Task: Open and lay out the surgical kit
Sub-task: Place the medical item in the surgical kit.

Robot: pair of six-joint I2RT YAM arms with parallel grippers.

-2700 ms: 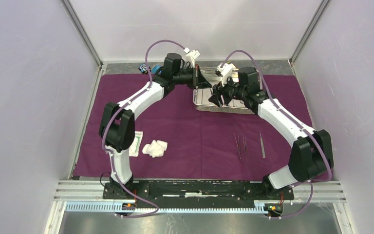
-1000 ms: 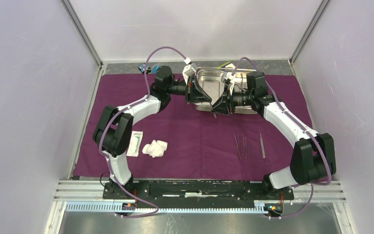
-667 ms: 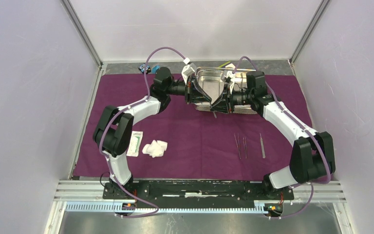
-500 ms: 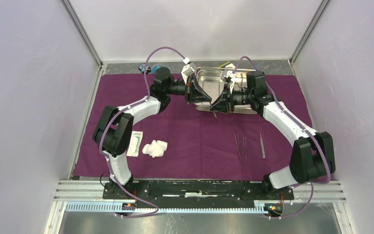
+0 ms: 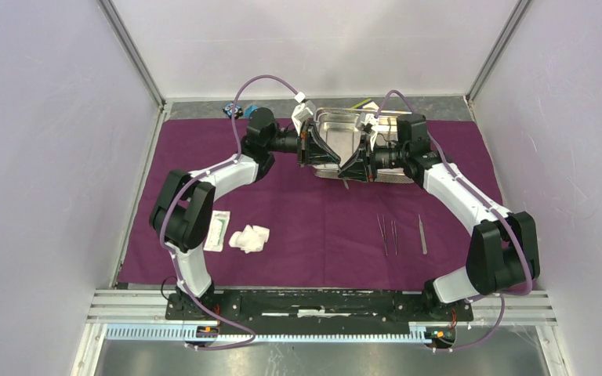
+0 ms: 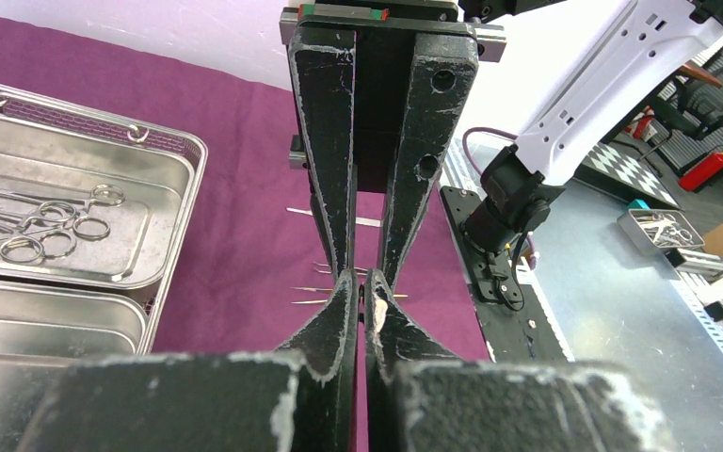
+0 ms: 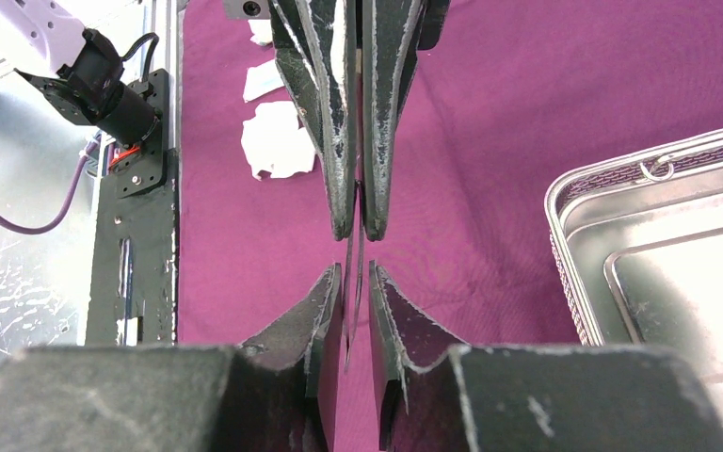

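Note:
My left gripper (image 5: 335, 162) and right gripper (image 5: 350, 168) meet tip to tip well above the dark-purple cloth (image 5: 313, 235), in front of the steel tray (image 5: 392, 178). The left gripper (image 7: 356, 231) is shut on slim steel tweezers (image 7: 350, 282). Their free end reaches between the fingers of my right gripper (image 7: 350, 275), whose jaws stand narrowly apart on either side with a sliver of gap. Ring-handled clamps (image 6: 47, 221) lie in the tray (image 6: 165, 273). White gauze (image 5: 249, 238) and a flat white packet (image 5: 219, 230) lie on the cloth at front left.
Three slim steel instruments (image 5: 394, 235) lie side by side on the cloth at front right. Small blue and black blocks (image 5: 235, 110) sit beyond the cloth's back left corner. Enclosure walls rise on three sides; a metal rail (image 5: 321, 301) carries the arm bases.
Since the earliest frame both arms have left the tray and brought their tips together in front of it. Over the last second the arms stay put and the right jaws have shut and begun to open again around the tweezers.

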